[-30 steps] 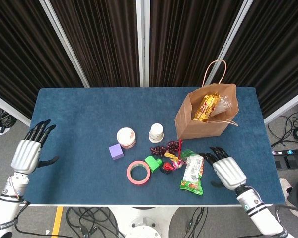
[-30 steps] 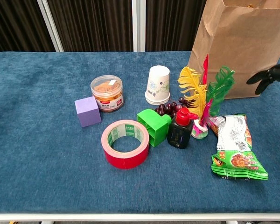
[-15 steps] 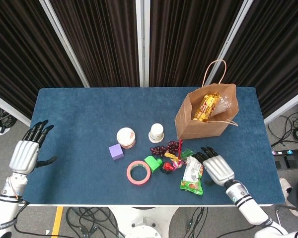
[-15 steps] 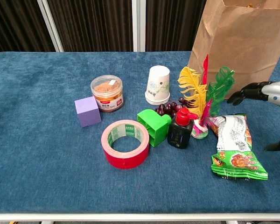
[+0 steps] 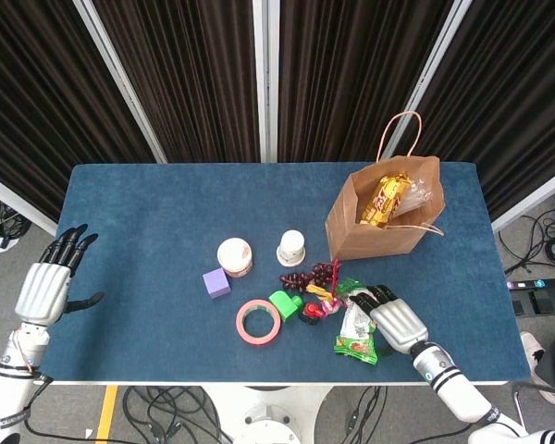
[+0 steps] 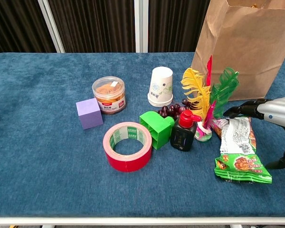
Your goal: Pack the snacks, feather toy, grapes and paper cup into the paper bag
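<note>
Head view, paper bag: the paper bag [image 5: 381, 231] stands open at about 2 o'clock on the table [image 5: 148, 213]; I can see one yellow snack pack and one clear plastic pack inside, so I judge two items packed.
Head view, still out: the green snack pack [image 5: 355, 331] lies at about 5 o'clock, the feather toy [image 5: 331, 289] just beside it, the grapes [image 5: 307, 276] near centre, the paper cup [image 5: 291, 247] at 12 o'clock of the grapes.
Head view, right robot hand: my right robot hand [image 5: 394, 316] lies over the right edge of the green snack pack, fingers spread; I see no grip closed on it.
Head view, left robot hand: my left robot hand [image 5: 48, 284] hangs off the table's 8 o'clock edge, fingers apart, holding nothing.
Chest view, right robot hand: my right robot hand [image 6: 270, 124] shows at 3 o'clock, fingertips [image 6: 233, 111] reaching toward the top of the green snack pack [image 6: 240, 153], thumb apart below; whether they touch it I cannot tell.
Chest view, left to do: feather toy [image 6: 205, 99], grapes [image 6: 170, 110] and paper cup [image 6: 161, 86] stand untouched near the paper bag [image 6: 244, 47]; I judge four items remain.
</note>
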`<state>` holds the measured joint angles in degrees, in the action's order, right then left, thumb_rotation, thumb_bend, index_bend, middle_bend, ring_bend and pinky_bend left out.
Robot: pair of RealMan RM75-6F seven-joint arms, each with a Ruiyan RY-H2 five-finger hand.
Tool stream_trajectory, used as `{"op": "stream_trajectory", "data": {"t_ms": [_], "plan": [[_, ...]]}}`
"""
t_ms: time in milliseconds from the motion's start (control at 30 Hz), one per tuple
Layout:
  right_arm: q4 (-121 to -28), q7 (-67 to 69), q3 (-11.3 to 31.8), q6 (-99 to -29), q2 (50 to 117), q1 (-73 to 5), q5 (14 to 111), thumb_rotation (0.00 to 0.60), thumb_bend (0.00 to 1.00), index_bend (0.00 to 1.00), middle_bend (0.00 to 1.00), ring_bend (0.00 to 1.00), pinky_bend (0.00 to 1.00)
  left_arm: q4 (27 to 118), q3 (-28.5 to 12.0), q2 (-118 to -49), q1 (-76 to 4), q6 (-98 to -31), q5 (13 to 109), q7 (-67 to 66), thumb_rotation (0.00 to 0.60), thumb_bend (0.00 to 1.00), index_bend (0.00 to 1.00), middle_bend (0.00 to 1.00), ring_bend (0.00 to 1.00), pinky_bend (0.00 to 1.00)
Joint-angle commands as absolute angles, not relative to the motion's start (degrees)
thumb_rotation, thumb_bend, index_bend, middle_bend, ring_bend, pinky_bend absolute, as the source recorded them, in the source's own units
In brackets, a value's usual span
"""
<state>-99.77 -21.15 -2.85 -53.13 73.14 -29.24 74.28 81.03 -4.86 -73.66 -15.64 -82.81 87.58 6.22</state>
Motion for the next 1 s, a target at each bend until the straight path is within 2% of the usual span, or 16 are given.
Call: {"op": "stream_trajectory", "data": {"t_ms": [33, 633, 1000], "plan": [[-100.01, -21.63, -2.96, -52.89, 73.12, -29.34, 73.91, 0.6, 0.0, 0.06, 0.1, 0.0, 0.0, 80.97, -4.86, -73.7, -15.59, -82.86, 87.57, 6.17, 0.6, 0.15, 0.16, 0.14, 0.05, 0.18], [-99.67, -24.05, -0.45, -51.12, 74.12, -31.9, 68.32, 0.6, 0.0, 0.05, 0.08, 0.0, 0.0, 79.92, -5.08, -73.83, -15.11, -83.03, 86.89, 6.89, 0.6, 0.15, 0.16, 0.14, 0.05, 0.18], [-97.21, -26.48, -0.94, -49.23, 76.02, -33.46, 64.54, 0.6, 0.0, 0.05, 0.1, 0.0, 0.0, 79.83, -5.35, -73.54, -14.76, -83.35, 86.45, 6.83, 0.6, 0.15, 0.16, 0.14, 0.05, 0.18]]}}
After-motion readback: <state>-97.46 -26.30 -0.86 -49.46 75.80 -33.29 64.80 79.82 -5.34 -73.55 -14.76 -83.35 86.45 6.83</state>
